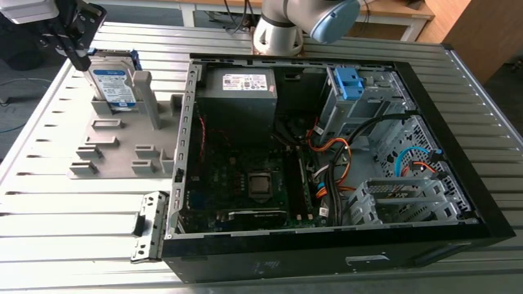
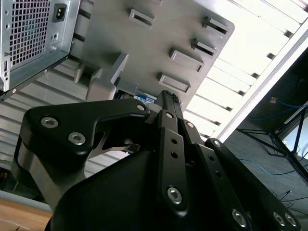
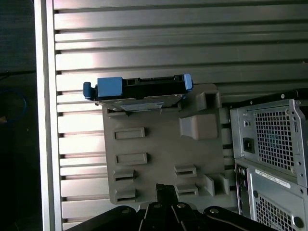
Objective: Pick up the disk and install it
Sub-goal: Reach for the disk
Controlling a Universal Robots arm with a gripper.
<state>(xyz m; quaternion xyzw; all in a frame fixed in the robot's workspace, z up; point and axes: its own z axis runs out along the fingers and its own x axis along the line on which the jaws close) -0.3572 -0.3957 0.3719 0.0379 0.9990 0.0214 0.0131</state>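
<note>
Black linkage of the gripper [image 2: 166, 95] sits closest to us in both wrist views, clenched on nothing, its tips pressed together. Just past those tips, the second wrist view gives us a sliver of the disk [image 2: 144, 98]. The first wrist view shows the disk [image 3: 139, 91] edge-on, with the blue carrier frame wrapping its ends. From the exterior view we see its silver face and white-and-blue label. It stands upright in a grey fixture [image 1: 122, 147], off to one side of the gripper [image 1: 82, 61]; we cannot tell whether they touch. Farther from the gripper lies an open computer case [image 1: 270, 257] on the slatted table [image 1: 73, 214].
</note>
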